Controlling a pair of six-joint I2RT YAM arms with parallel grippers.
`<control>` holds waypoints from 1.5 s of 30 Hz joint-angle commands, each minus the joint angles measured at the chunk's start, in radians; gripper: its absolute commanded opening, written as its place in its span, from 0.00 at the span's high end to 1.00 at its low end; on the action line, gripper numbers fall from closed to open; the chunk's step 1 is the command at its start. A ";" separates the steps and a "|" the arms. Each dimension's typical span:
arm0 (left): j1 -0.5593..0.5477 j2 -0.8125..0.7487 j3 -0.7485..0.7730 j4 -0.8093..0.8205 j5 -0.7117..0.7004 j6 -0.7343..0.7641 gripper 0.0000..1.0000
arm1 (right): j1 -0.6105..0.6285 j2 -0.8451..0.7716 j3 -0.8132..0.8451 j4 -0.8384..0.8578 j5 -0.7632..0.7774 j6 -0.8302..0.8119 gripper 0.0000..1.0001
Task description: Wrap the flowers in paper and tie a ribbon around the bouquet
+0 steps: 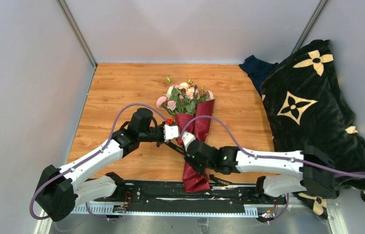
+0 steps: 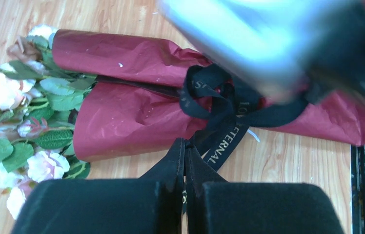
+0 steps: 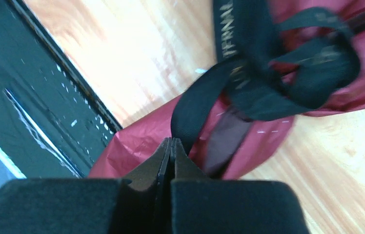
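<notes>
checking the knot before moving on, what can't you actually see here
Top view: ribbon knot, hidden under the left gripper and right gripper.
Left wrist: paper beyond the knot, covered by a blurred grey shape.
Right wrist: flowers out of frame; ribbon lettering smeared by blur.

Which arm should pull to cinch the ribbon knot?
Right, likely: the right gripper is shut on a ribbon strand running straight to the knot. The left gripper also pinches ribbon, close beside the bouquet.

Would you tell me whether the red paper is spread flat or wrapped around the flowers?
Wrapped: the paper forms a cone around the flowers, with the ribbon looped round its middle.
</notes>
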 commanded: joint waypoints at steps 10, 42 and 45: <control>-0.052 0.023 -0.015 -0.119 0.148 0.348 1.00 | -0.420 -0.260 -0.153 0.205 -0.530 0.118 1.00; -0.093 0.038 0.183 -0.477 -0.018 0.432 0.53 | -0.546 -0.183 -0.115 0.092 -0.661 0.025 1.00; -0.091 0.137 0.196 -0.092 -0.133 -0.101 0.76 | -0.546 -0.183 -0.116 0.102 -0.657 0.018 1.00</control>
